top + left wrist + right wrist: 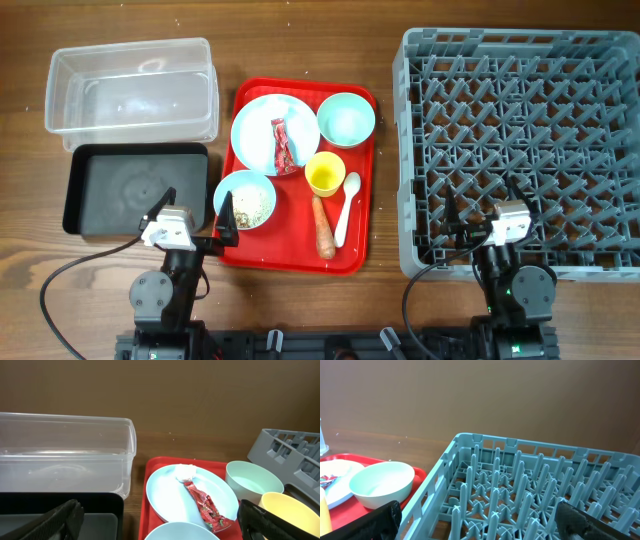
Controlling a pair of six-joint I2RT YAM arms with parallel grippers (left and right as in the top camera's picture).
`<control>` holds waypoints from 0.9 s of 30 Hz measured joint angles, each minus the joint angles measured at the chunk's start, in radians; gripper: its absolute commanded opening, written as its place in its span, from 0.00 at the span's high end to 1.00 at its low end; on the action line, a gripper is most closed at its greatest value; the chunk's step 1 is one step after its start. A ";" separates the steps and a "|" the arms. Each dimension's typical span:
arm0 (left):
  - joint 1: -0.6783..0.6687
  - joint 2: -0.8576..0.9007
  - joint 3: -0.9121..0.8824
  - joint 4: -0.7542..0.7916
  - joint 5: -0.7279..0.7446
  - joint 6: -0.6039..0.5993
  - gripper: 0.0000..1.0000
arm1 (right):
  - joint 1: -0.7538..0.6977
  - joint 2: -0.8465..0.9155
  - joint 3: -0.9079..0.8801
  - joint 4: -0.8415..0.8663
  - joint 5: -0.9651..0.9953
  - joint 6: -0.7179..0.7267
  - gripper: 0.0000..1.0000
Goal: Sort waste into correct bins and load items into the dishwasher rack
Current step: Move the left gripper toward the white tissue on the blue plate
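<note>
A red wrapper (283,143) and a whitish scrap (186,472) lie on the light blue plate (255,125). One bowl (245,200) holds rice scraps and the other bowl (346,119) is empty. The yellow cup (325,174), white spoon (346,205) and carrot (323,227) lie beside them. The clear tub (130,95) and black tray (130,185) are at the left. The grey rack (410,150) is at the right. My left gripper (193,212) is open and empty, between the black tray and the rice bowl. My right gripper (483,210) is open and empty over the rack's near edge.
All the dishes and waste sit on a flat red serving tray (290,245) between the bins and the rack. Bare wooden table shows along the near edge, where both arm bases stand.
</note>
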 measured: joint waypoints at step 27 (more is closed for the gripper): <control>0.000 0.000 0.000 0.000 0.000 -0.008 0.00 | 0.000 0.000 0.000 0.000 0.000 0.090 0.00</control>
